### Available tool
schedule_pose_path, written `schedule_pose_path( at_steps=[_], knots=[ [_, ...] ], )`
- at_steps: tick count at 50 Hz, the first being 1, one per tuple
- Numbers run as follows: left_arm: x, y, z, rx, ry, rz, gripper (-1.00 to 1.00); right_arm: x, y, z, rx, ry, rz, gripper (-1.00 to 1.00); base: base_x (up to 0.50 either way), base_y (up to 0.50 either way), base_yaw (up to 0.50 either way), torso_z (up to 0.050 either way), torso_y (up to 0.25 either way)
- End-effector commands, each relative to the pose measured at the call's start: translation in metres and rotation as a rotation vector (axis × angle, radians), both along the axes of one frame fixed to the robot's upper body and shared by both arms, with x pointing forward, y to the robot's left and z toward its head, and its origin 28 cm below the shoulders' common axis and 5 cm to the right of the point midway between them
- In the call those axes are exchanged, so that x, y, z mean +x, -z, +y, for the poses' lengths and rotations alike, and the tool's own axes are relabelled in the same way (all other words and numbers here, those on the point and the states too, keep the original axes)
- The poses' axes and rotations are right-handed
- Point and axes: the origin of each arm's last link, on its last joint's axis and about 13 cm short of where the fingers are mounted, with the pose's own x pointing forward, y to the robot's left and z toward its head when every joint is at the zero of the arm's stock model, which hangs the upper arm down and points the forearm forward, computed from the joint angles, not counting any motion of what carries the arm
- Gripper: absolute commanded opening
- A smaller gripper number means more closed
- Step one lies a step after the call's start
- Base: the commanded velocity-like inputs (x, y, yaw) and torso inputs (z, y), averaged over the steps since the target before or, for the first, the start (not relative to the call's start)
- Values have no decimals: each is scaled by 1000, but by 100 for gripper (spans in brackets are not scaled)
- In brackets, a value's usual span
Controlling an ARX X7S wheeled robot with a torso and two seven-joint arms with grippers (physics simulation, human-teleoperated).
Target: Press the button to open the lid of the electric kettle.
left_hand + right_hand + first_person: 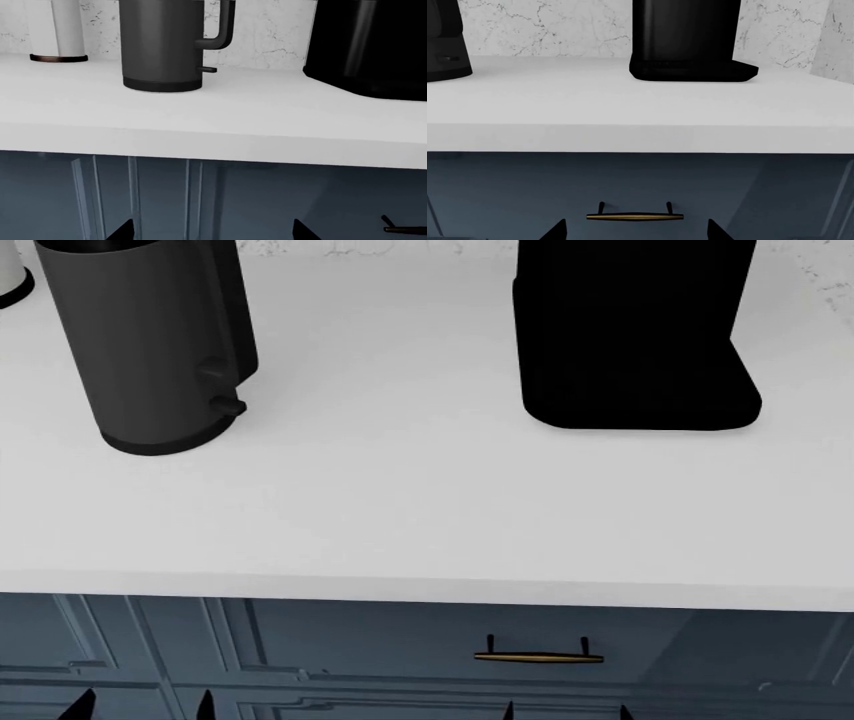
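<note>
— What's nearest to you?

— Only my left gripper (211, 231) and right gripper (636, 229), black tips spread apart, holding nothing, low before the blue cabinet fronts (334, 660).

— And the kettle?

— One tall dark grey electric kettle (154, 345) on the white counter (400, 500), far left; its lid is cut off. One black boxy coffee machine (634, 335), possibly taller.

The kettle (154, 345) is matte dark grey with a black ring at its base, and its handle (222, 27) is the same dark grey. The coffee machine (634, 335) is plain glossy black. The counter (427, 500) is plain white. The wall (547, 30) behind is white marble with thin grey veins. The cabinet fronts (334, 660) are dark blue, and the drawer handle (634, 216) is brass. A white cylinder (60, 25) stands on a dark brown base.
</note>
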Motion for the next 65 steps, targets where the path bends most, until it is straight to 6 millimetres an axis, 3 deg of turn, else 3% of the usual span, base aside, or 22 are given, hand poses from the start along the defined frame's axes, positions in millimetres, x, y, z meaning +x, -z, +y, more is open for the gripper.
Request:
schedule_pose_path(
  at_steps=[1,6,8,10,11,12,18,28,33,39,48,65],
  knots=[
    [1,-4,1,-20,-27,-8,100,0,-1,0,2,0,2,100,0,0,0,0,0],
    [0,-5,-1,9,-5,-13,100,-2,-2,-1,14,0,2,100,0,0,0,0,0],
    [-1,-11,-2,-72,-5,-21,100,-5,-7,-2,30,10,-11,100,0,0,0,0,0],
    [-3,-20,-5,55,25,-41,100,-8,-14,-3,60,21,-14,100,0,0,0,0,0],
    [-4,-29,-6,-23,7,-44,100,-8,-20,-5,49,29,-18,100,0,0,0,0,0],
    [-5,-38,-7,51,27,-58,100,-7,-31,-7,60,38,-22,100,0,0,0,0,0],
    [-2,-88,-5,-9,13,-99,100,-9,-76,-10,49,57,-64,100,0,0,0,0,0],
    [-14,-137,-5,-11,44,-94,100,-9,-149,-10,2,53,-116,100,0,0,0,0,0],
    [-5,-151,-3,-9,52,-67,100,-1,-156,-14,-77,48,-55,100,0,0,0,0,0],
    [-2,-165,-3,56,68,-69,100,-7,-173,-14,-188,-14,-49,100,0,0,0,0,0],
    [-11,-179,-3,74,55,-28,100,-10,-172,-22,-169,24,-24,100,0,0,0,0,0],
    [-15,-178,-4,77,69,-3,100,-14,-175,-25,-139,25,-80,100,112,0,0,0,0]
  ],
)
